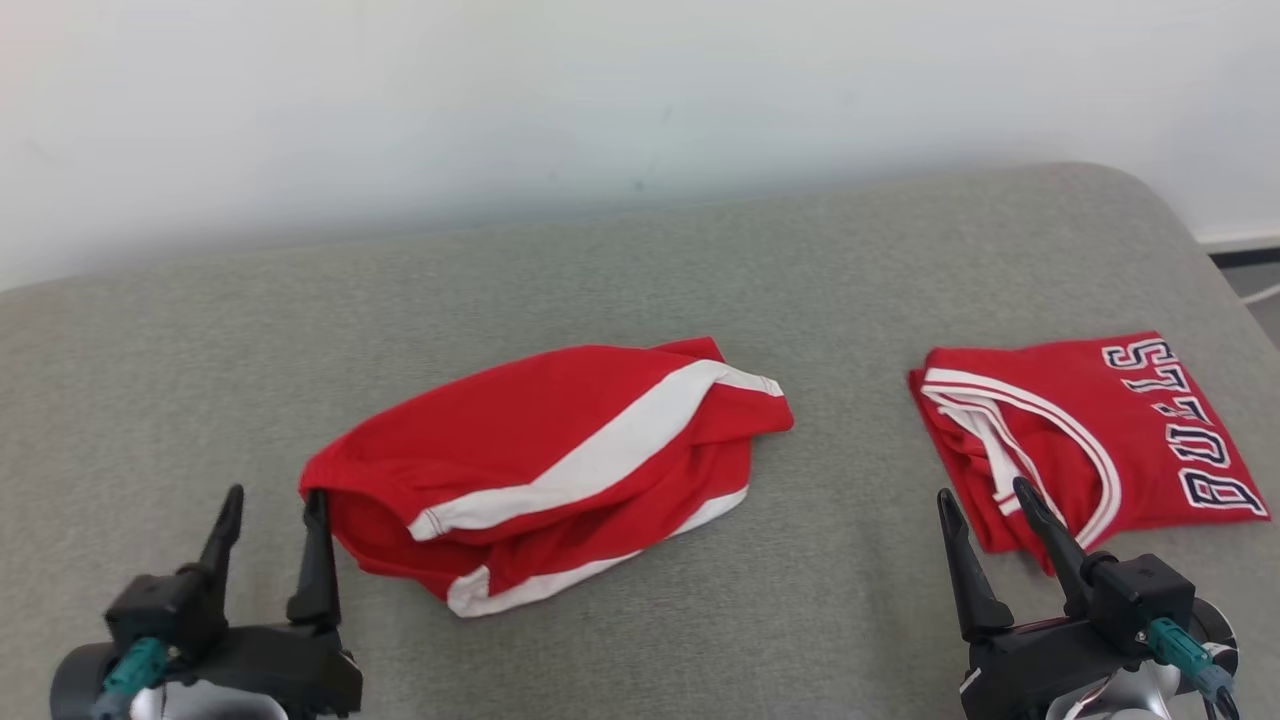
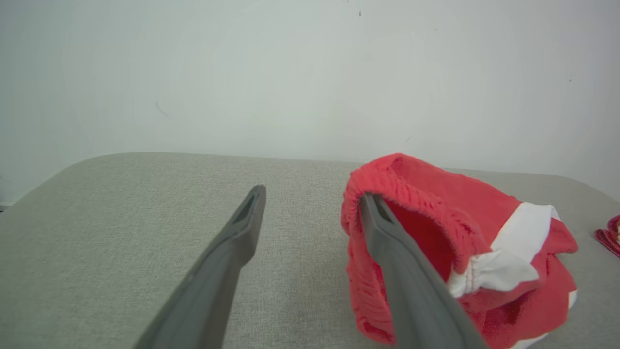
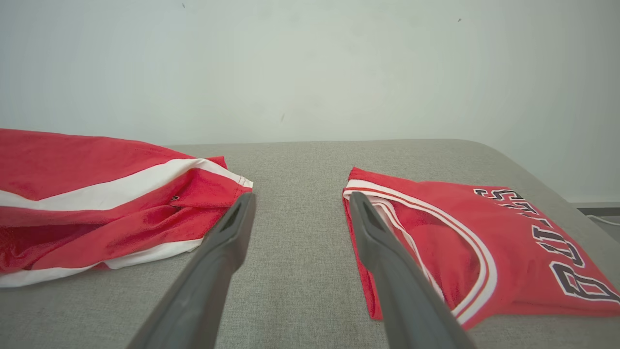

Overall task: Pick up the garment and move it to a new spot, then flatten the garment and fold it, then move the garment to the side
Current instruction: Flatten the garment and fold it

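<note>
The only writing I can read is on the folded red basketball jersey [image 1: 1100, 430] at the right of the grey padded surface [image 1: 600, 260]: "BULLS" [image 1: 1185, 420] in dark block letters outlined in white, running along its outer edge. The jersey has white and red piping around the neck and armholes. It lies flat and well apart from the other garment.

That other garment is a pair of red shorts [image 1: 540, 450] with a broad white side stripe and white hem trim. They lie in a loose, rumpled heap near the middle of the surface, the elastic waistband turned toward the robot's left. I can see no label or logo on them that I could read.

The left gripper [image 1: 277, 492] sits low at the near left with its two dark fingers spread wide and nothing between them. Its inner finger is right against the waistband end of the shorts; from the left wrist view I cannot tell whether it touches the cloth.

The right gripper [image 1: 982, 488] is at the near right, fingers likewise spread and holding nothing. Its outer finger crosses in front of the jersey's near corner. A pale wall [image 1: 500, 100] stands behind.
</note>
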Controlling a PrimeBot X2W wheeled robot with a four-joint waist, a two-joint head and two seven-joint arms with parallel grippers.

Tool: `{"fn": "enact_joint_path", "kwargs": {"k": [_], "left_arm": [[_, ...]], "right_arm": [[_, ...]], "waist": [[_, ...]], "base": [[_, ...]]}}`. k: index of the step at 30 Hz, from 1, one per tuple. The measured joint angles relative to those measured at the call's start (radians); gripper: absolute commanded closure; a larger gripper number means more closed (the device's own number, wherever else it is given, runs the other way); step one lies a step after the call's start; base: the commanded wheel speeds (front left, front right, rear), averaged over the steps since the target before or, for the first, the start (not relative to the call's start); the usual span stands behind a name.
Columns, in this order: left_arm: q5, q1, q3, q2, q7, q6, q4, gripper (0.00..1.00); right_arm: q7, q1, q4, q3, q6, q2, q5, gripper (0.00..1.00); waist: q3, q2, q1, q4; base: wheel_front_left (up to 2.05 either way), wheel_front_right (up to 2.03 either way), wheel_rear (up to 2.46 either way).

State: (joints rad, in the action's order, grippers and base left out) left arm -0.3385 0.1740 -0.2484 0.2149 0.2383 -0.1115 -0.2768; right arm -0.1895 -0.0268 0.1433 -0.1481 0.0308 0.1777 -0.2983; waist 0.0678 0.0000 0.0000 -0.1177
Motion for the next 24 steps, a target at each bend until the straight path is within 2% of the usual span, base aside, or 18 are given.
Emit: {"fn": "enact_joint_path", "kwargs": {"k": [5,11,17,24], "left_arm": [[0.058,-0.005,-0.049,0.033,-0.013,0.0,-0.025,0.0],[0.075,-0.009,-0.075,0.086,-0.073,0.016,-0.064,0.0],[0.074,-0.032,-0.097,0.106,-0.14,0.049,-0.103,0.0],[0.061,-0.045,-0.069,0.114,-0.154,0.049,-0.091,0.0]], "right_arm": [[-0.004,0.0,-0.004,-0.006,0.0,-0.001,0.0,0.0],[-0.003,-0.003,-0.006,-0.041,-0.001,-0.019,0.001,0.0],[0.005,-0.004,-0.003,-0.048,-0.005,-0.022,0.001,0.0],[0.005,-0.006,0.002,-0.049,-0.005,-0.022,0.001,0.0]], "waist": [[-0.015,0.0,0.0,0.05],[-0.027,0.0,0.0,0.098],[-0.029,0.0,0.0,0.101],[-0.022,0.0,0.0,0.089]], "base": [[0.0,0.0,0.0],[0.0,0.0,0.0],[0.0,0.0,0.0],[0.0,0.0,0.0]]}}
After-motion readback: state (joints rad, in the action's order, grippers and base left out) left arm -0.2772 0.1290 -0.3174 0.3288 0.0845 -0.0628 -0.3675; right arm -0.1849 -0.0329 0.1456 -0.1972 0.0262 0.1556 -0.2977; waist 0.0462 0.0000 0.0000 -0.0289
